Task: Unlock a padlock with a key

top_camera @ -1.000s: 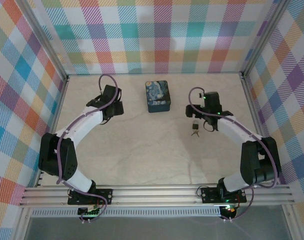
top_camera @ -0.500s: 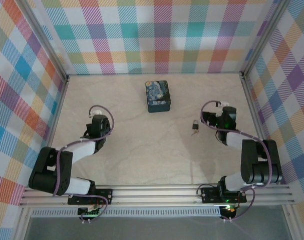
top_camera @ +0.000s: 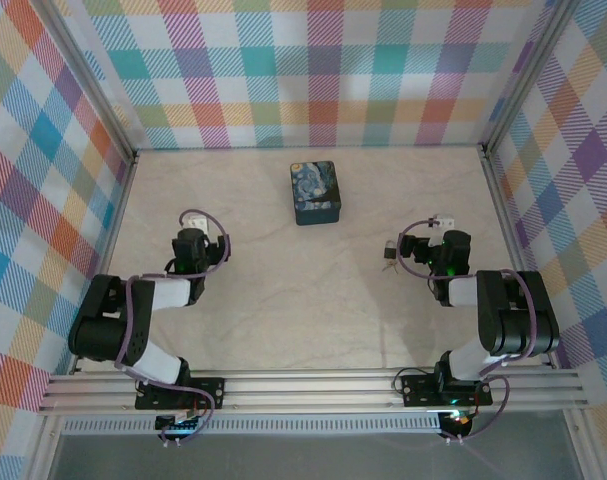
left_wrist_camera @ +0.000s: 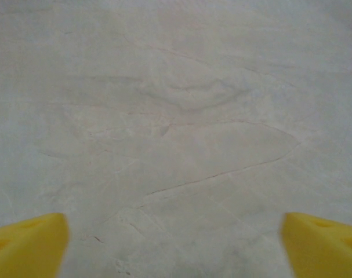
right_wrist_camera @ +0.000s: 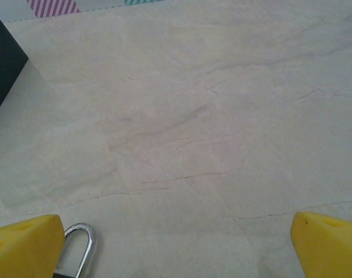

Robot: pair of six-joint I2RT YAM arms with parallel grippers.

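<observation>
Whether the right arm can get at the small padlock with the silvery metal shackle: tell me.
Probably yes: the right gripper stands open, the padlock lies on bare table close by one finger, with nothing between.

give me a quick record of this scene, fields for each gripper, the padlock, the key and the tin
left gripper: open, nothing between the fingers, over the table
right gripper: open, holding nothing, close beside the padlock
padlock: lying on the table, right of centre, not gripped
key: on the table, right by the padlock
tin: dark blue, far centre of the table, apart from both grippers
</observation>
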